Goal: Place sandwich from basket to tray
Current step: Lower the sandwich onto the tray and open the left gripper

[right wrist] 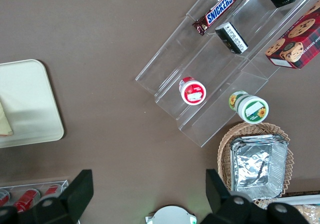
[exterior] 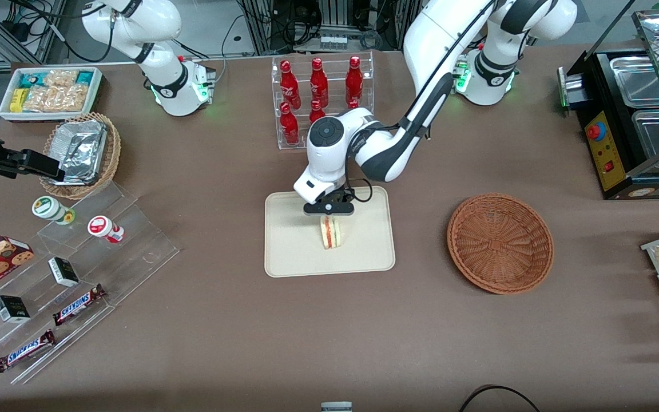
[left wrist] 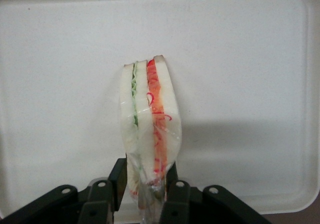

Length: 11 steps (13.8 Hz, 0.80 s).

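Observation:
The sandwich (exterior: 331,232), a pale bread wedge in clear wrap with red-orange and green filling, stands on its edge on the cream-beige tray (exterior: 289,252), about at the tray's middle. My left gripper (exterior: 329,216) is right above it, shut on its upper end. In the left wrist view the sandwich (left wrist: 150,119) sits between the two black fingers (left wrist: 118,176) of the gripper (left wrist: 145,178), with the tray (left wrist: 60,59) under it. The reddish-brown wicker basket (exterior: 500,243) sits empty beside the tray, toward the working arm's end of the table.
A clear rack of red bottles (exterior: 321,97) stands farther from the front camera than the tray, close to the arm. Toward the parked arm's end are a tan basket with foil containers (exterior: 80,154), a clear stepped shelf with snacks (exterior: 66,269) and a white snack bin (exterior: 49,91).

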Tool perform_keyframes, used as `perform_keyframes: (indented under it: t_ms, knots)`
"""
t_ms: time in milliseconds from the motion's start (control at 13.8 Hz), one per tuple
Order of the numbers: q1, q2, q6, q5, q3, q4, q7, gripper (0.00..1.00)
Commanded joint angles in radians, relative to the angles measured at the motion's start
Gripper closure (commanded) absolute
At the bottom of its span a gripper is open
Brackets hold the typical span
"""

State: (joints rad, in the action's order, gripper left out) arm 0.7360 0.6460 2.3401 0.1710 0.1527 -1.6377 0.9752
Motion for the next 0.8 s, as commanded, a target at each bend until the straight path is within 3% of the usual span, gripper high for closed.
perform_keyframes:
  t_ms: [0,363,581,726]
  knots:
    - [0.013,-0.043,-0.071,0.009,-0.018,0.025,0.01,0.01]
    - [-0.043,-0.21,-0.217,-0.011,-0.024,0.021,0.074,0.01]
    - [-0.13,-0.322,-0.327,-0.016,-0.021,0.012,0.05,0.01]
    - [-0.191,-0.394,-0.404,-0.062,-0.021,0.007,-0.037,0.01]
